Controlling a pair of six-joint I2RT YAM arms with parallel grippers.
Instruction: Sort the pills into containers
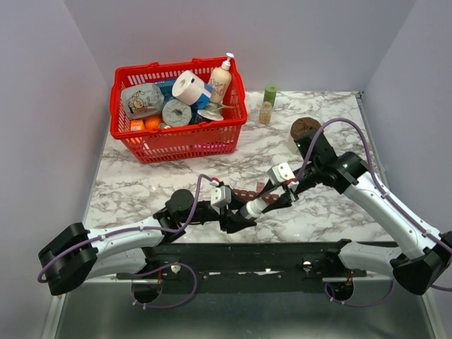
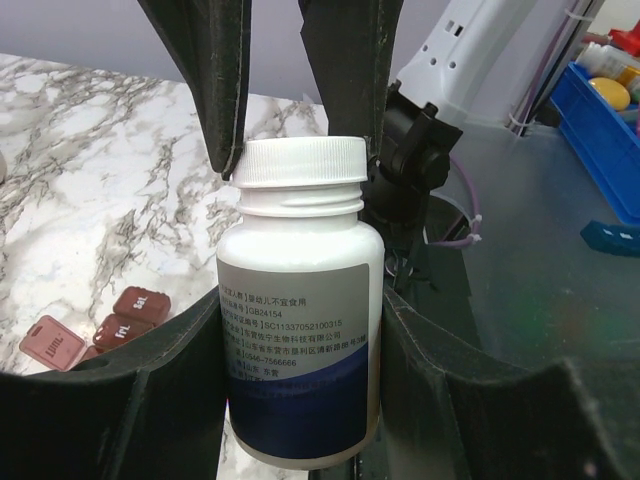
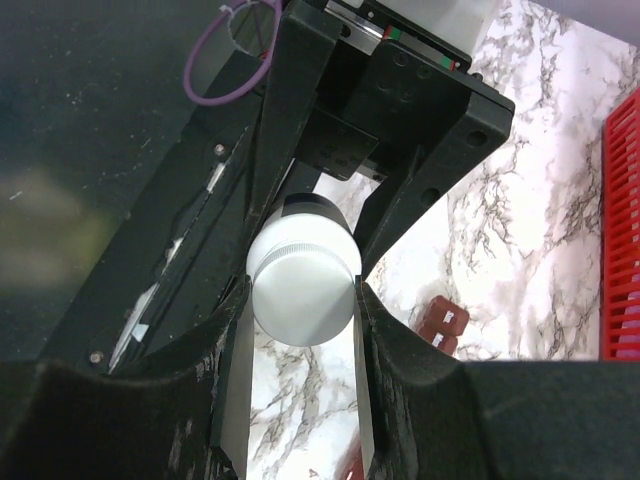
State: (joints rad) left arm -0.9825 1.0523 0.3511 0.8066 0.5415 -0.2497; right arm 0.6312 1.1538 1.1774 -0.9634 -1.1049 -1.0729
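Clamping left gripper [image 2: 300, 330] partway closed round the body of the one white pill bottle [image 2: 298, 260], centre frame. Pinching right gripper [image 3: 303, 300] likewise narrowly on its single ribbed cap [image 2: 300, 160], reaching in from the top edge. Probably opening the bottle; next needing a twist of the cap against a steady hold. Lying lower left on the marble table [image 2: 90, 150]: one containers strip [image 2: 125, 320], showing three lids.

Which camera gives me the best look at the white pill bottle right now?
Left wrist: the white pill bottle fills the frame side-on, with its label and cap in plain sight. Right wrist shows only the cap, end-on. Top external shows only a small pale stub of it.
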